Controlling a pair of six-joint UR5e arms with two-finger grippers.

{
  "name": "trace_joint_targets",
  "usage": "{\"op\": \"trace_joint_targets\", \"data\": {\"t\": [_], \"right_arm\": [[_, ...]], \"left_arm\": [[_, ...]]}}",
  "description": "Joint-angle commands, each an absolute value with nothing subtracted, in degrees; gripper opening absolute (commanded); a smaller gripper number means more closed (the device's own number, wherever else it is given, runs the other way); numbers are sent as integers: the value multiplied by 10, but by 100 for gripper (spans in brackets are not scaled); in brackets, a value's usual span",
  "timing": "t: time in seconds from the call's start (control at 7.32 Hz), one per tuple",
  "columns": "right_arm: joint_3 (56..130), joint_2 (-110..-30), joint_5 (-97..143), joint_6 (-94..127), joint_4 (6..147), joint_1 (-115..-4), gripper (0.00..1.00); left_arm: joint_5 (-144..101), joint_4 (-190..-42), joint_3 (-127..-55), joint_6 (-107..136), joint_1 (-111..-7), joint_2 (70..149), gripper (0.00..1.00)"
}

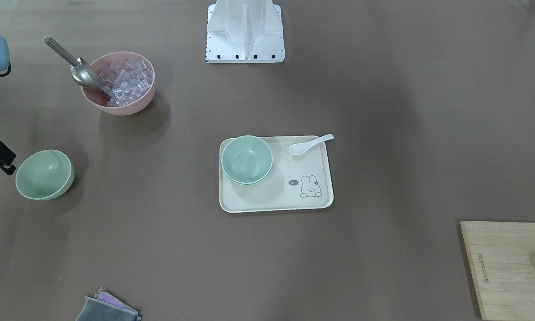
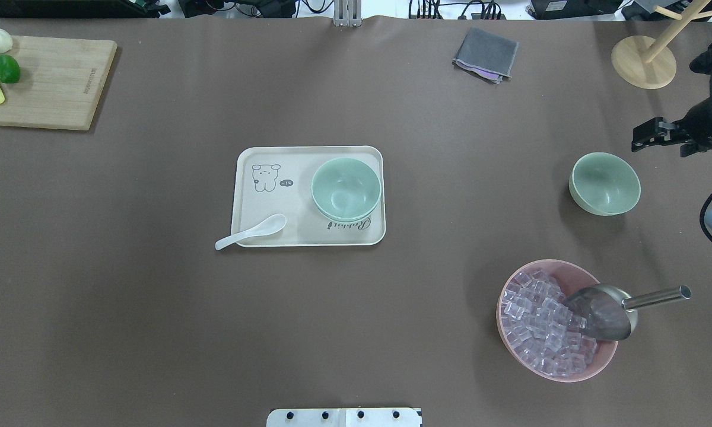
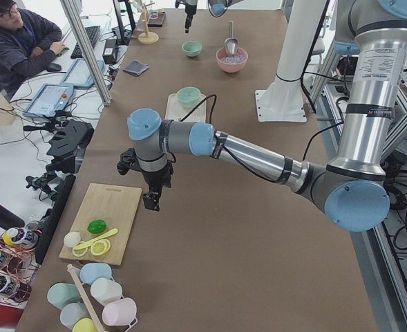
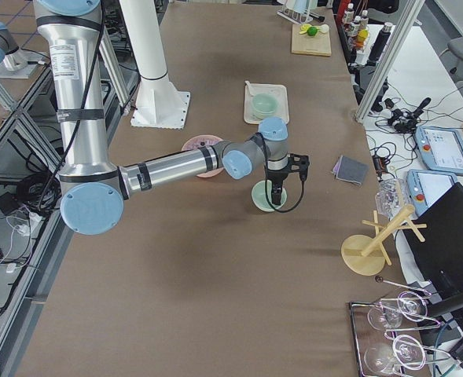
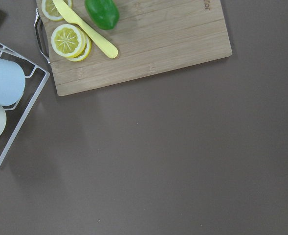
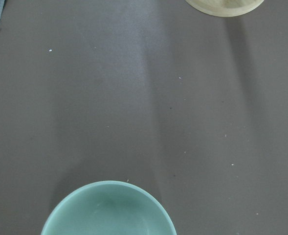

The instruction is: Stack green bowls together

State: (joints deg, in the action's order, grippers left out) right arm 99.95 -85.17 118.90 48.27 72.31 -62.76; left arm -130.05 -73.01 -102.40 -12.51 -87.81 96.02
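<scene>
Two green bowls (image 2: 346,190) sit nested on the beige tray (image 2: 299,157) in the middle of the table; they also show in the front view (image 1: 247,160). A third green bowl (image 2: 605,182) stands alone on the table at the right, also in the front view (image 1: 44,174) and at the bottom of the right wrist view (image 6: 109,213). My right gripper (image 2: 644,135) hovers just beyond this bowl, looks open and holds nothing. My left gripper (image 3: 150,200) hangs over the table by the cutting board, seen only in the left side view; it is open and holds nothing.
A pink bowl (image 2: 513,344) of clear cubes with a metal scoop (image 2: 605,308) stands near the lone bowl. A white spoon (image 2: 252,231) lies on the tray's edge. A cutting board (image 2: 41,83), a grey cloth (image 2: 485,54) and a wooden stand (image 2: 644,62) sit at the far edge.
</scene>
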Motion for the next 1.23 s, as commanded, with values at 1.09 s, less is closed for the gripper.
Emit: {"op": "trace_joint_targets", "data": {"t": [1.09], "right_arm": [[944, -889, 1150, 539, 609, -575, 55]], "left_arm": [[-1302, -734, -1027, -123, -878, 935, 98]]}}
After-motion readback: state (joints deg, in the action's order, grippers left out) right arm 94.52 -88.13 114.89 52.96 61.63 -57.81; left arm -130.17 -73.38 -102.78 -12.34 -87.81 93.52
